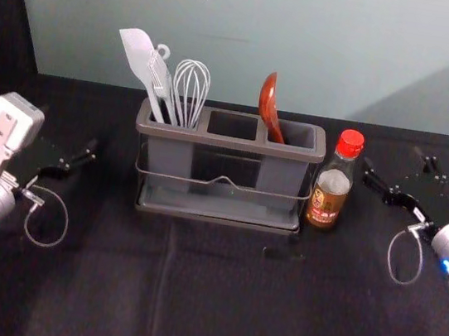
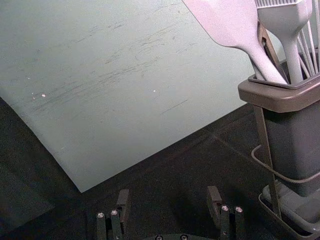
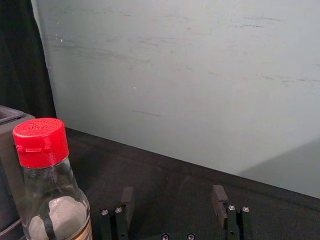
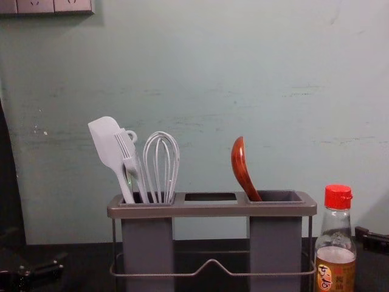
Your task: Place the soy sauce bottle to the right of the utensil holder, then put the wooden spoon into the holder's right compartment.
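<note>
1. Behind it all we see a pale green wall (image 1: 270,24) with some scratches, and a black cloth (image 1: 222,301) lies over the bench. High up in the chest view we see wall sockets (image 4: 55,6).
2. We see the gray utensil holder (image 1: 228,142) standing upright in the middle of the head view.
3. We find the soy sauce bottle (image 1: 327,195) standing upright just to the right of the holder. It has a red cap and a brown label. We cannot tell if its side touches the holder.
4. We see the wooden spoon (image 1: 270,99) in the holder's right compartment. Its round end sticks up, and it leans to the left, by the left side of that compartment.
5. In the left compartment we see a pale spatula (image 1: 140,56), a pale brush (image 4: 129,155) and a whisk (image 1: 191,88), all poking up.
6. We see our left claw (image 1: 69,130) to the left of the holder, well apart from it. It is wide open, and it holds nothing.
7. We see our right claw (image 1: 393,160) to the right of the bottle, near it but apart. It is wide open too, with nothing in its grip. In the right wrist view the bottle stands beside this claw, outside its fingers.
</note>
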Robot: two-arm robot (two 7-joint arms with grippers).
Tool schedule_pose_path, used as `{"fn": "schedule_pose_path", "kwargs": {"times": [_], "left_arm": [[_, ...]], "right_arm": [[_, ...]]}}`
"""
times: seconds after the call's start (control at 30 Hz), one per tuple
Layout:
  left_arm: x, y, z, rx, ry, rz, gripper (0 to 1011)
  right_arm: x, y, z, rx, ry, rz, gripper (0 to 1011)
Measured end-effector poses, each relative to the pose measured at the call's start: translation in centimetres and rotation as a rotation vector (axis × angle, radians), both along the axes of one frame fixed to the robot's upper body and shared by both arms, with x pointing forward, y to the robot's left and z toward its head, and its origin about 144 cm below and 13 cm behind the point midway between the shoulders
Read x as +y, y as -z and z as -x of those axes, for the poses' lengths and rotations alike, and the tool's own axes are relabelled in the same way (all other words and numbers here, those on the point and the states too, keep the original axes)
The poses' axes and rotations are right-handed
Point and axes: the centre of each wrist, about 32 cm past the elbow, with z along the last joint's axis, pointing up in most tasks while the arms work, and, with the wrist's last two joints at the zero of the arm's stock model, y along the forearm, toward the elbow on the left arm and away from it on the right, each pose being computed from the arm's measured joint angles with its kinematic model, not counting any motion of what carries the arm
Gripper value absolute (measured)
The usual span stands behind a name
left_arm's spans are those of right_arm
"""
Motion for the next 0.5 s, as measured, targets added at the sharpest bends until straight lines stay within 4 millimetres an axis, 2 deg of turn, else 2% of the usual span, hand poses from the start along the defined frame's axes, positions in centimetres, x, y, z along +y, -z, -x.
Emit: {"fn": "schedule_pose_path", "kwargs": {"times": [0.5], "left_arm": [[0.0, 0.0, 0.0, 0.0, 0.0, 0.0, 1000]], "right_arm": [[-0.01, -0.03, 0.0, 0.0, -0.001, 0.0, 1003]]}}
